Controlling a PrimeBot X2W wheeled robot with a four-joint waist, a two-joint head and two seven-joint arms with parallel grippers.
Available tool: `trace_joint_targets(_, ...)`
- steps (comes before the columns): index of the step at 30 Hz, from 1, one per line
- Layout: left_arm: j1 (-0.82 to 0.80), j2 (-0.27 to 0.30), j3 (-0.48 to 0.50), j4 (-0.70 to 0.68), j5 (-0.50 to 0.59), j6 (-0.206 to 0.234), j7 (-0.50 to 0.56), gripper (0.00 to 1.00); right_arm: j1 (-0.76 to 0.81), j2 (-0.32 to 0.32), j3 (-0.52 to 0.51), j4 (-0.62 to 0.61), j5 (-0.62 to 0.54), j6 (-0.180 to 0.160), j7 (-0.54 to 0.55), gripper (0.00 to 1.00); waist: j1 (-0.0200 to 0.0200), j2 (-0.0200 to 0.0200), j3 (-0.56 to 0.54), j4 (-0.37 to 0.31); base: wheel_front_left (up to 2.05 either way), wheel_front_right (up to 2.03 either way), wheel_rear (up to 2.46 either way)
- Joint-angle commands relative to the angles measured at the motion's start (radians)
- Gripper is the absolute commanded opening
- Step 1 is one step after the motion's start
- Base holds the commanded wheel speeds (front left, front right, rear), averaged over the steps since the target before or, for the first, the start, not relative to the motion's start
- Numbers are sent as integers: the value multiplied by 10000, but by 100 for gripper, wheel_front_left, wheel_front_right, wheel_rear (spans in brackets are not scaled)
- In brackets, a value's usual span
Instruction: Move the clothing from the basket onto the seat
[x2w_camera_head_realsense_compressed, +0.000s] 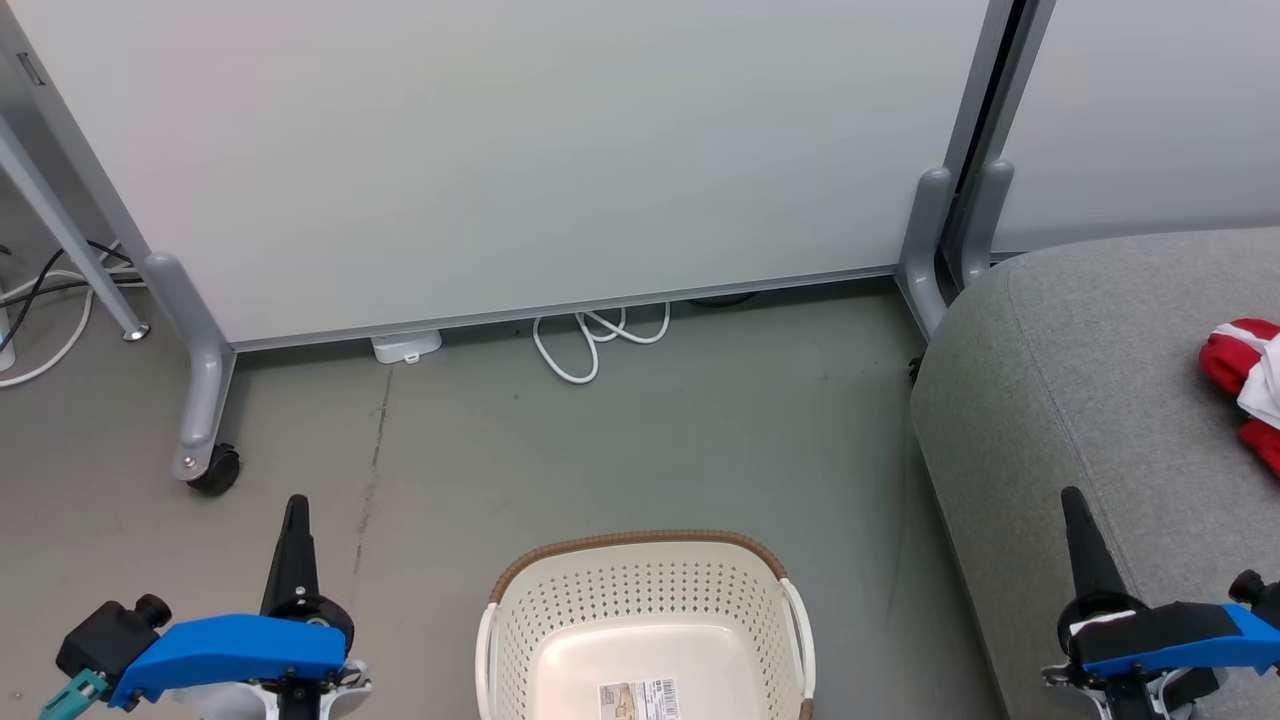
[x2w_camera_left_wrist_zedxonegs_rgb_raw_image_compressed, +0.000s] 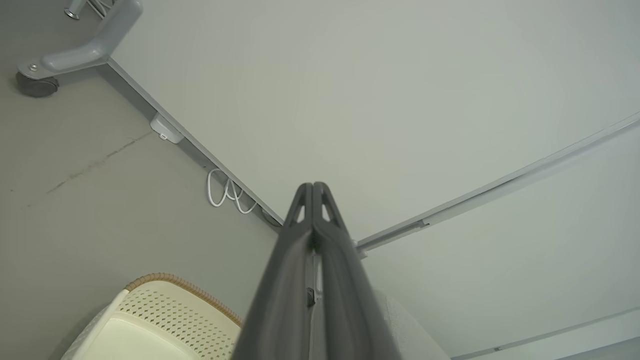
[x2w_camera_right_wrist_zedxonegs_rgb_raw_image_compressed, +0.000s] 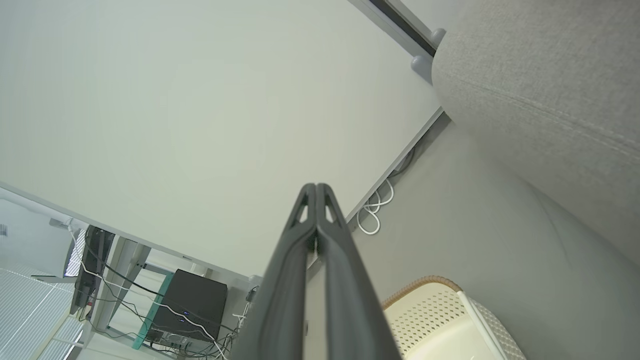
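The cream perforated basket (x2w_camera_head_realsense_compressed: 645, 620) with a brown rim stands on the floor at the bottom middle, holding nothing but a barcode sticker on its floor. Red clothing (x2w_camera_head_realsense_compressed: 1245, 385) with white parts lies on the grey seat (x2w_camera_head_realsense_compressed: 1090, 380) at the right edge. My left gripper (x2w_camera_head_realsense_compressed: 296, 505) is shut and empty, to the left of the basket. My right gripper (x2w_camera_head_realsense_compressed: 1072, 497) is shut and empty too, over the seat's front corner. Their pressed-together fingers show in the left wrist view (x2w_camera_left_wrist_zedxonegs_rgb_raw_image_compressed: 313, 186) and the right wrist view (x2w_camera_right_wrist_zedxonegs_rgb_raw_image_compressed: 316, 186), with the basket rim (x2w_camera_left_wrist_zedxonegs_rgb_raw_image_compressed: 175, 282) (x2w_camera_right_wrist_zedxonegs_rgb_raw_image_compressed: 425, 282) below.
A pale partition panel (x2w_camera_head_realsense_compressed: 500, 150) on castor feet (x2w_camera_head_realsense_compressed: 215, 468) stands behind the basket. A white cable loop (x2w_camera_head_realsense_compressed: 590, 340) and a small white box (x2w_camera_head_realsense_compressed: 405, 346) lie at its base. More cables trail at the far left (x2w_camera_head_realsense_compressed: 50, 300).
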Motion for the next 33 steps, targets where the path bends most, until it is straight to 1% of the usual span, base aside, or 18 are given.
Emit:
trace_joint_targets(1,-267,12,62,-126,-362,-53,101,0,-266,7,-34,-145,378,3,96,0,-1,0,2,-6,0,0,0)
trace_joint_targets(33,-405,13,421,-164,-3325,-131,873,0,-308,102,-130,-321,3392,3,888,0,-1,0,31,-89,0,0,0)
